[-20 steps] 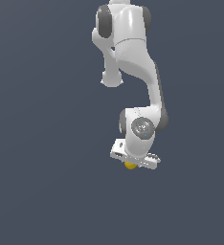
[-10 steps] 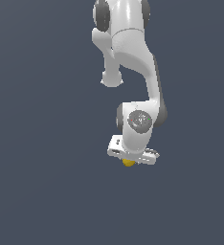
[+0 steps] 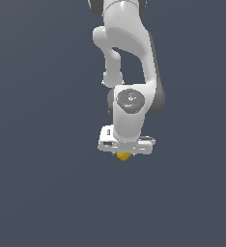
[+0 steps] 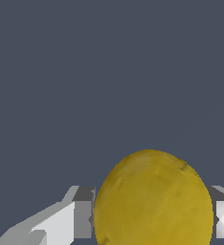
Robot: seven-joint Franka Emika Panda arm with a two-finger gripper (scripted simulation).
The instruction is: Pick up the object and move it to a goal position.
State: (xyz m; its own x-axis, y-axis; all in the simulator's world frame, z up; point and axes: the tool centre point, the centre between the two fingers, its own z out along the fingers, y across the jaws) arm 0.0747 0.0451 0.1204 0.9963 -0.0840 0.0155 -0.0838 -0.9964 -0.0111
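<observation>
The object (image 3: 123, 156) is a small mustard-yellow ball, and only its lower part peeks out beneath the white gripper (image 3: 124, 153) in the exterior view. In the wrist view the object (image 4: 153, 201) fills the space between the two grey-white fingers (image 4: 81, 213), which press against its sides. The gripper is shut on it. The white arm (image 3: 129, 72) rises above the hand and hides the upper part of the ball in the exterior view.
A plain dark grey-blue surface (image 3: 37, 183) fills the background in both views. No other object or container shows.
The arm with the ball in its grip has shifted slightly toward the exterior view's left and upward. The grip on the ball is unchanged.
</observation>
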